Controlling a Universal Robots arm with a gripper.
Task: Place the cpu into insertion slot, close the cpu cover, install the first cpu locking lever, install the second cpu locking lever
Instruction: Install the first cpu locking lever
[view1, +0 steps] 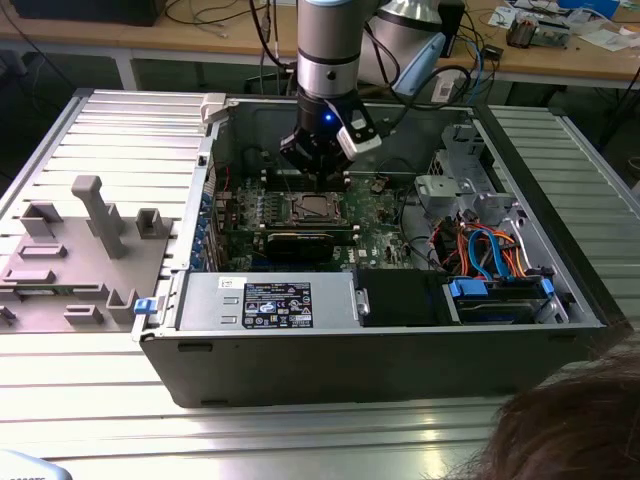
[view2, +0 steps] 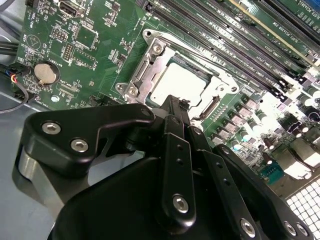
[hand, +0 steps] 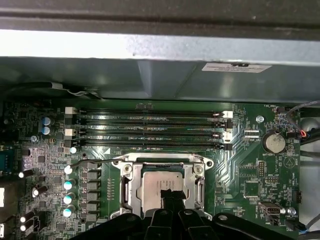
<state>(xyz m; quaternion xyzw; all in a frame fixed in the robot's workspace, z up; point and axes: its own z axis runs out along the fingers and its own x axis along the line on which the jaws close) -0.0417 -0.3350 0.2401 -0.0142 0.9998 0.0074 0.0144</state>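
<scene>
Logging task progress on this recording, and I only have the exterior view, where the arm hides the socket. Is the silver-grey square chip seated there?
Observer: Yes. In both wrist views the silver-grey square cpu lies flat in the socket.
Operator: And the cover plate?
Observer: The thin metal frame cpu cover lies down around the chip, whose top shows through the cut-out.
Operator: What is the gripper doing?
Observer: In the second wrist view the black gripper is shut and empty, with its tip just above the chip's edge.
</scene>
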